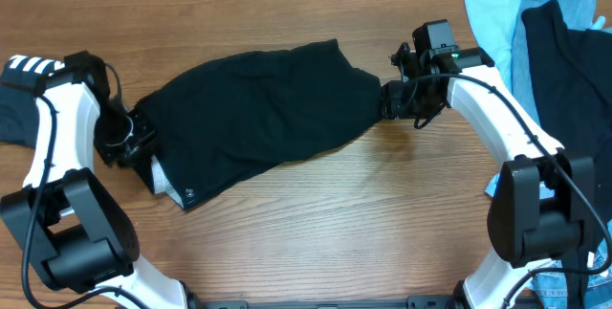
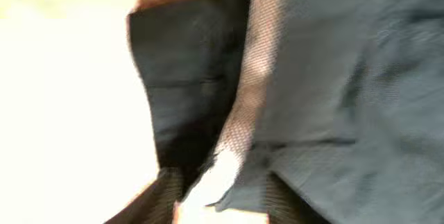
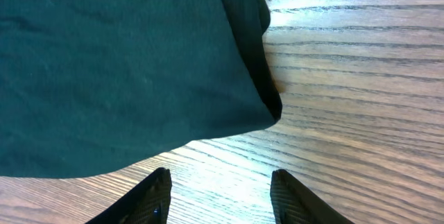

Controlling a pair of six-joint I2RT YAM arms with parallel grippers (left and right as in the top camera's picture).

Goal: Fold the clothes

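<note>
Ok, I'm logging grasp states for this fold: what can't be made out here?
- Left gripper: left wrist view blurred; overhead, its jaws vanish against dark cloth, so its hold on the flat black fabric garment is unclear.
- Heap of light-blue, denim-blue and black clothes: cut off by the overhead's right edge.

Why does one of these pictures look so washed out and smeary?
Left wrist view: blurred and overexposed, its left side blown white beside the black garment. Right wrist view: sharp, with glare on the table ahead of the open right hand. Overhead view: evenly lit, in focus.
</note>
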